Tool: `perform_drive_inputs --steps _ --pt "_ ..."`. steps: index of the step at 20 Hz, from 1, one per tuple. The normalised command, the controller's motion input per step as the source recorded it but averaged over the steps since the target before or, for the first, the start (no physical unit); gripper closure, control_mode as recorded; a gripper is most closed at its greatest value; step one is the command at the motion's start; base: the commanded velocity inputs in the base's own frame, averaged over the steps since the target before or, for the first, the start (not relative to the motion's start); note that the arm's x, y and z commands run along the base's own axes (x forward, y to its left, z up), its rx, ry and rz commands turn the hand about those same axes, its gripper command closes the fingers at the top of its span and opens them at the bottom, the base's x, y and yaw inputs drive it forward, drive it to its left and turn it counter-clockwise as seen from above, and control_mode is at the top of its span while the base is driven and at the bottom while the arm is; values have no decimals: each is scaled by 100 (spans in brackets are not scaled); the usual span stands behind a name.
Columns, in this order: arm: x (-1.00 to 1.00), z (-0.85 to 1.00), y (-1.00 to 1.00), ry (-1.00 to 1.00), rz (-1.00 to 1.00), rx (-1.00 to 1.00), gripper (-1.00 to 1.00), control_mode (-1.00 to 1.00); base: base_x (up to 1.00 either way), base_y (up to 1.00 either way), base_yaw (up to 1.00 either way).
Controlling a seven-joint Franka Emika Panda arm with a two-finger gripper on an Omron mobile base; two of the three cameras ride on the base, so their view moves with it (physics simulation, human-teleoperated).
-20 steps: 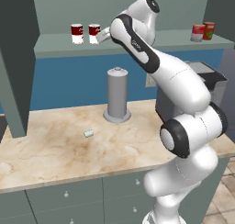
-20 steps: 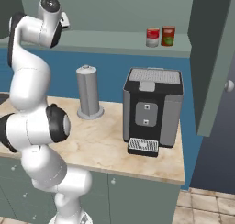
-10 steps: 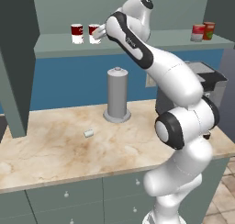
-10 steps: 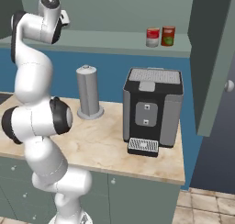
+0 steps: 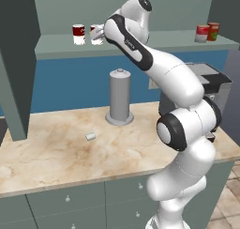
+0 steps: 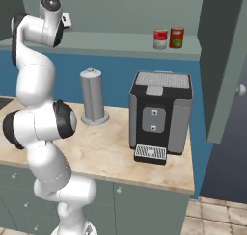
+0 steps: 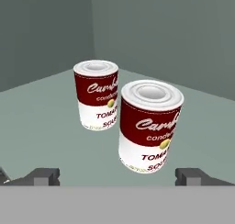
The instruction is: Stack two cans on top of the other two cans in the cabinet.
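Pincer point(image 7: 117, 176) spread wide, grasping nothing; its two dark fingertips point(image 7: 45, 176) stand either side of the nearer red-and-white banded soup can point(image 7: 149, 126), short of its wall. From the left base view the pincer point(image 5: 97, 34) sits at shelf height, just beside that can.

Second identical soup can point(image 7: 97, 94) stands upright just behind and to one side, close but apart. Both rest on the grey-green cabinet shelf point(image 5: 140, 42), towards its left end.

Well apart, at the far right end: squat red can with pale lower half beside taller orange-red can with green patch point(image 6: 177, 37).

Handling judgement: rigid metal cylinder, smooth label, probably slippery; moderate weight. Best hold is mid-height across the body, jaws square to the wall. Neighbouring can is near; an off-centre approach could tip it.

Below: tall grey cylinder point(image 5: 119, 96) on marble desk point(image 5: 56, 148).
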Motion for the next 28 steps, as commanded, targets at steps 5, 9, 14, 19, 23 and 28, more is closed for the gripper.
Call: perform_drive_inputs --steps 5,9,14,19,23,28 --pt "18 -7 3 0 0 5 -100 -100 0 0 0" --pt "22 -4 0 0 0 0 -100 -100 0 0 0" --pt "19 0 0 0 0 0 -100 -100 0 0 0" --pt "14 0 1 0 -2 0 -100 -100 0 0 0" --pt "6 -4 6 0 -2 0 -100 -100 0 0 0" --pt "11 -5 12 0 -2 0 -100 -100 0 0 0"
